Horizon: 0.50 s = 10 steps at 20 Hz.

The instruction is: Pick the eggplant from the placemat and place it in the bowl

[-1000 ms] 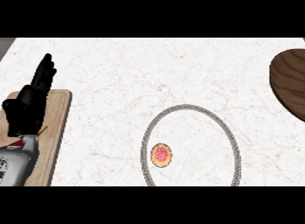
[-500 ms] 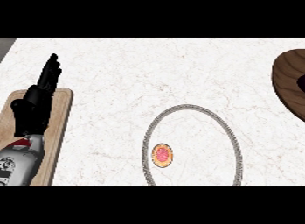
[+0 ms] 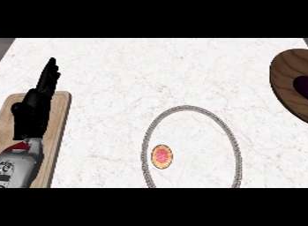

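Currently, 1 hand is in view: the left hand [image 3: 34, 110], at the left of the head view above a wooden board [image 3: 60, 132]. Its fingers are straight and point away from the robot. It holds nothing and touches no task item. This is a resting posture, not a reach. The right hand appears nowhere in the view, so its condition cannot be reported.

Position of task items:
1. The eggplant [image 3: 307, 88], a dark purple shape, lies inside the bowl [image 3: 285, 70].
2. The bowl is brown wood and stands at the right edge of the white counter [image 3: 149, 70]. It is partly cut off by the edge of the view.
3. The placemat [image 3: 189, 107], a pale oval with a grey border, lies at lower centre, well apart from the bowl. It carries only 1 small round orange-and-pink item [image 3: 161, 156] near its left border. What that item is cannot be determined.

Task status, as a judgement: pick and place both appear complete, since the eggplant is off the placemat and in the bowl. No hand is near the bowl. No step is evidently left, beyond confirming that the eggplant sits settled in the bowl, which the cut-off view shows only in part.
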Motion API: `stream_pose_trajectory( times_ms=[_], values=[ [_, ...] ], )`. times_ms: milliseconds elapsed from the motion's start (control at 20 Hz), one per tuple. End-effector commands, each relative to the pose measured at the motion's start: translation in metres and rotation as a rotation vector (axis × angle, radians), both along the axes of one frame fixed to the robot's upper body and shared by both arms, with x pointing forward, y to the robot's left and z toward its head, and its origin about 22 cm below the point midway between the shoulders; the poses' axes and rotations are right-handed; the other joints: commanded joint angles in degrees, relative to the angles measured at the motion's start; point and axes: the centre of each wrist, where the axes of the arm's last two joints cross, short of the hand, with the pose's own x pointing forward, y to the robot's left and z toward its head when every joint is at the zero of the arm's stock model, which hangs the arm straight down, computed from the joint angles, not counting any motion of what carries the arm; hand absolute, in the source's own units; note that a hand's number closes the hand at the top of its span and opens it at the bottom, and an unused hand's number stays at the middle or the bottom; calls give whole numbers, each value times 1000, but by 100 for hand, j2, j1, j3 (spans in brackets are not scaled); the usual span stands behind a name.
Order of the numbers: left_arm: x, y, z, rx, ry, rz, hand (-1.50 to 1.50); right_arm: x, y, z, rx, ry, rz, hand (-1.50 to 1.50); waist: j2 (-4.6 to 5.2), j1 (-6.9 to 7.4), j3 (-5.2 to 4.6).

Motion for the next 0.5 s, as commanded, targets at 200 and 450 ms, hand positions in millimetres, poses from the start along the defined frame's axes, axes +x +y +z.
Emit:
stream_pose_trajectory(
  times_ms=[200,450],
  values=[
    [-6,19,-3,4,24,31,0,-48,-22,-20,77,-136,65,-150,-84,-189,-23],
    [-12,1,4,7,20,45,0,-86,-23,-33,108,-155,189,-150,-110,-262,-28]
  ],
)
